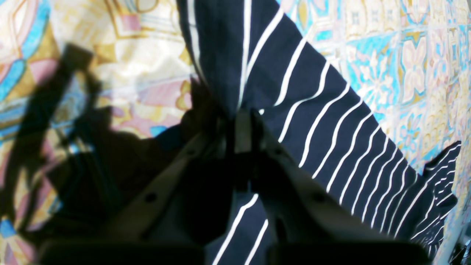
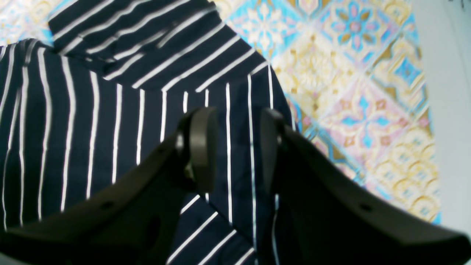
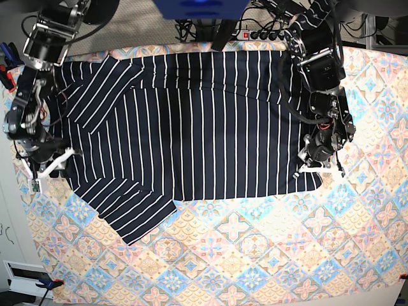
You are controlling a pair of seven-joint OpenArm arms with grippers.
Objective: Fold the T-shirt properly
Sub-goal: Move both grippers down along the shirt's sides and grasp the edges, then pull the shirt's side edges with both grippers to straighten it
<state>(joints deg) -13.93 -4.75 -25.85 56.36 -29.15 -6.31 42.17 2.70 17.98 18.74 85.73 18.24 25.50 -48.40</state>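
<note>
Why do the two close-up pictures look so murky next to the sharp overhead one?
In the left wrist view, the left gripper is dark and blurred, casting a heavy shadow over a washed-out tablecloth. In the right wrist view, the right gripper is soft, the T-shirt slightly blurred. The base view is evenly lit and sharp.

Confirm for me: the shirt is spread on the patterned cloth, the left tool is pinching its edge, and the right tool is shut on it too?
Not quite. The right tool is open above the shirt, its jaws apart in the right wrist view. The rest holds: the shirt lies on the patterned cloth, and the left tool pinches its edge.
</note>
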